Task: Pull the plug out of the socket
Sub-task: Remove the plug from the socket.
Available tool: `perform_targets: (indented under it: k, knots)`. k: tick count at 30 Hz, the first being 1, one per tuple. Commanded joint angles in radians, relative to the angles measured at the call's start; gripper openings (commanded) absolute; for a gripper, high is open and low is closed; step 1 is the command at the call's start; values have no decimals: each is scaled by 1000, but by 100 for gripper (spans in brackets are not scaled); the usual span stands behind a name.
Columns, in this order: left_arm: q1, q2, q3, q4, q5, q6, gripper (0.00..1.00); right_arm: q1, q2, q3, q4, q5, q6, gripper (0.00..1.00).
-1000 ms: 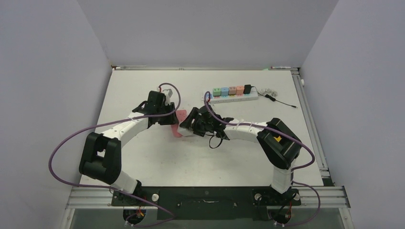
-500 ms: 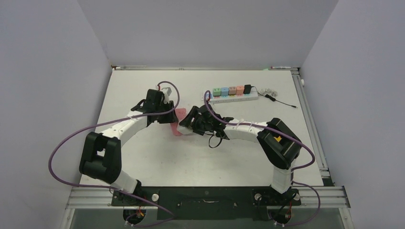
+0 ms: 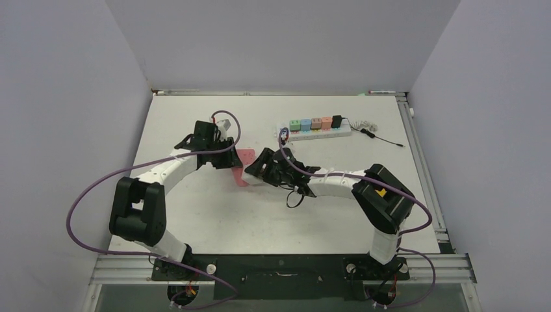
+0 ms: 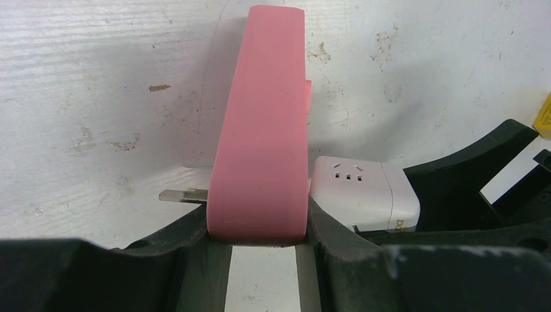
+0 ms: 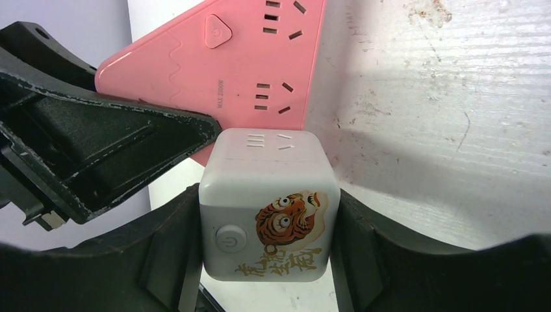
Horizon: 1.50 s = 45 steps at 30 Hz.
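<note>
Mid-table — left claw [image 4: 258, 235] clamped on pink socket [image 4: 263, 130]; right claw [image 5: 267, 207] clamped on white tiger-print cube plug [image 5: 263, 162].

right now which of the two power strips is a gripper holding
The pink power strip, clamped in the left gripper. The white power strip lies farther back, no gripper on it.

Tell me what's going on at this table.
The job is pulling a plug from its socket. The left tool clamps a pink triangular socket adapter edge-on, while the right tool grips the white cube plug with the tiger picture. The cube sits flush against the pink socket face with no gap visible, so it looks not yet pulled free.
</note>
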Motion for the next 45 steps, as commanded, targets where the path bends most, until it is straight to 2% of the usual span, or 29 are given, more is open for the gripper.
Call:
perform_targets:
  k: [1, 24, 38, 45]
  knots:
    - [31, 6, 62, -1, 30, 13, 0, -2, -69, -67, 32, 69, -85, 5]
    - [66, 11, 55, 2, 40, 7, 0, -3, -168, -156, 47, 85, -119, 5]
    - [72, -26, 47, -2, -5, 14, 0, -12, -228, -151, -1, 100, -132, 5]
    - [81, -67, 29, 27, 9, 8, 0, -22, -289, -147, -77, 172, -164, 5]
